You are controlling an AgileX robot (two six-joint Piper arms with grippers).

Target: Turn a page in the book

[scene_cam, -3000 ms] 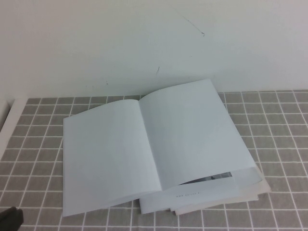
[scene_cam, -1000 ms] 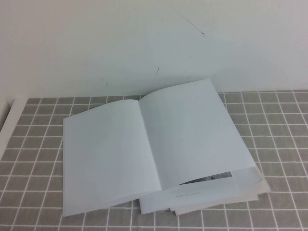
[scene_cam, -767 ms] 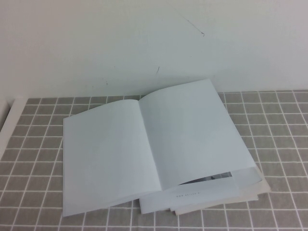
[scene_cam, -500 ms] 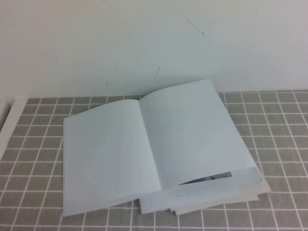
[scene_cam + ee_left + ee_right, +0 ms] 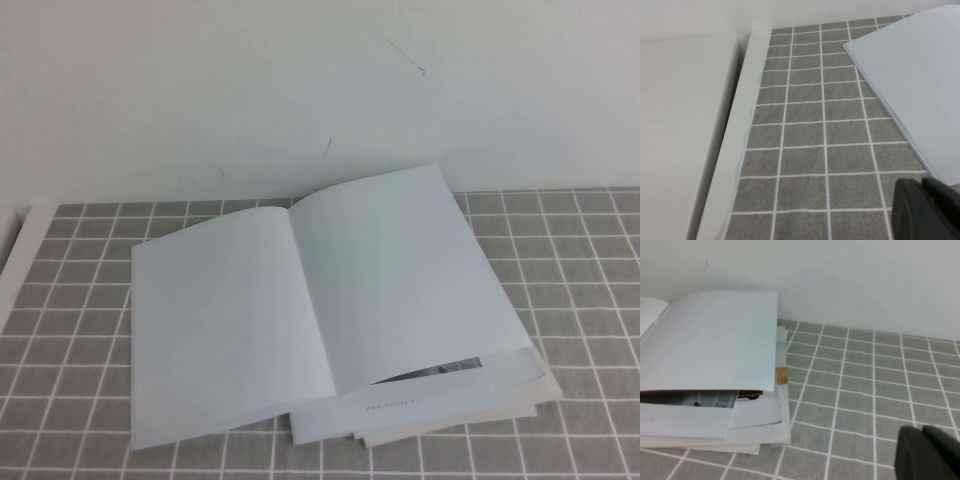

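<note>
The book point(image 5: 300, 310) lies open on the grey tiled mat, and both upper faces are blank white. The right-hand sheet point(image 5: 410, 270) bows up at its near edge, and a sliver of print point(image 5: 445, 367) shows beneath it. The page's printed face does not show, so I cannot tell which sheet it is. Both grippers are out of the high view. My left gripper point(image 5: 922, 182) is shut and empty, low over the mat beside the book's left corner point(image 5: 920, 75). My right gripper point(image 5: 921, 430) is shut and empty over the mat, to the right of the book point(image 5: 715, 340).
Loose sheets point(image 5: 460, 410) stick out under the book's near right corner. A white raised ledge point(image 5: 740, 125) borders the mat on the left. A white wall point(image 5: 300, 90) stands behind. Bare mat point(image 5: 580, 300) lies to the right of the book.
Three seconds ago a dark gripper tip showed at the lower left corner of the high view; it has left the view. The book has not moved.
</note>
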